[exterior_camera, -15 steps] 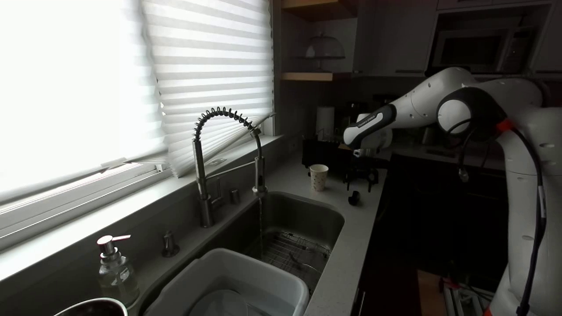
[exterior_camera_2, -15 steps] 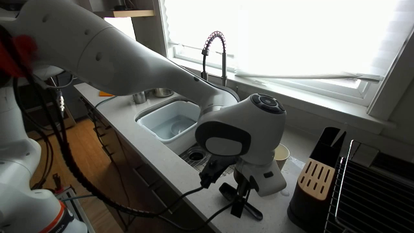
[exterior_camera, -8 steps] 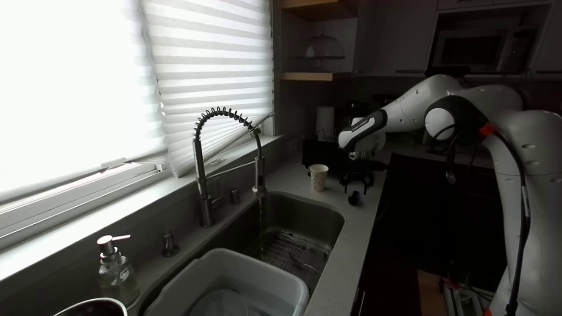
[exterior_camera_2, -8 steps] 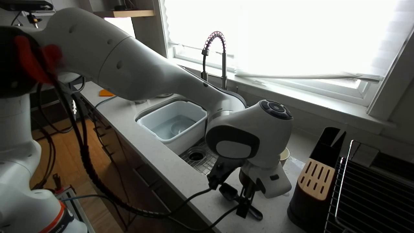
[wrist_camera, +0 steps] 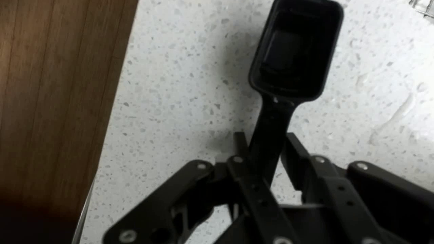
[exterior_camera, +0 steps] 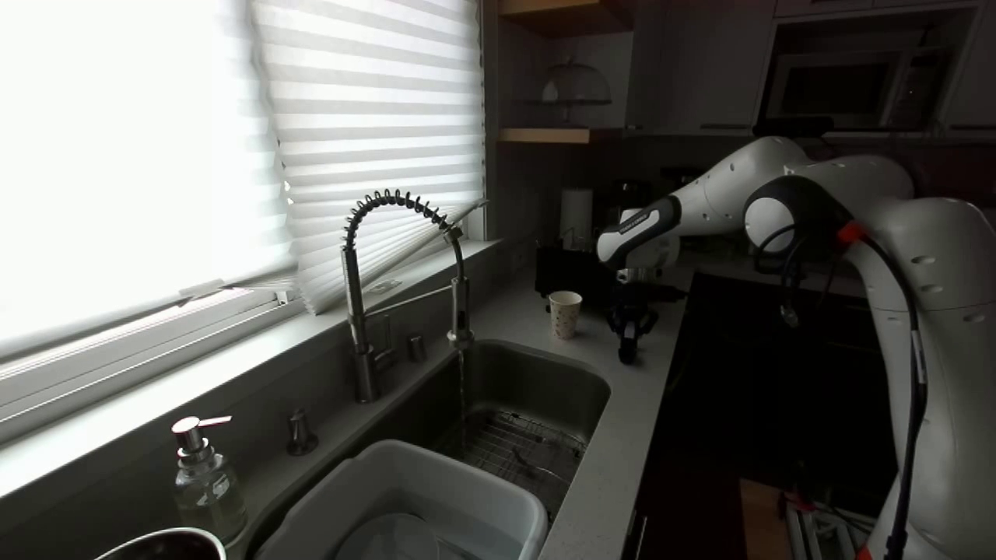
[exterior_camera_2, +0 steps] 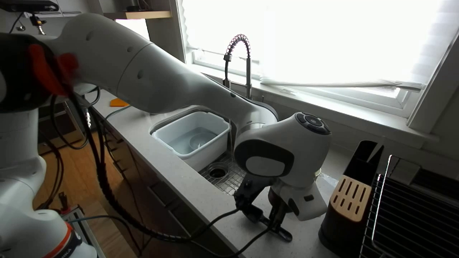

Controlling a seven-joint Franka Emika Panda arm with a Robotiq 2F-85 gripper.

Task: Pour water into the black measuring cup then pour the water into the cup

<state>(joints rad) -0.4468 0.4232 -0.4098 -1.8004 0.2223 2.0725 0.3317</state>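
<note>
Your end effector (wrist_camera: 268,145) grips the black measuring cup (wrist_camera: 288,81) by its handle, the jaws against both sides. It sits on the tabletop (wrist_camera: 186,84), bowl facing up, near the corner of the sink (exterior_camera: 533,377). Near it, you have the pale speckled cup (exterior_camera: 565,314) standing upright. A thin stream of water (exterior_camera: 463,397) falls from the coiled tap (exterior_camera: 355,303) into the sink, beside the grey tub (exterior_camera: 459,486). In an exterior view your arm (exterior_camera_2: 265,154) hides most of the pale speckled cup.

Near the counter's edge (wrist_camera: 124,92), the black measuring cup (wrist_camera: 291,67) is partly hidden by the gripper (wrist_camera: 266,144) in the wrist view. In an exterior view, the cup (exterior_camera_2: 318,172) is mostly covered by the arm (exterior_camera_2: 179,82).
</note>
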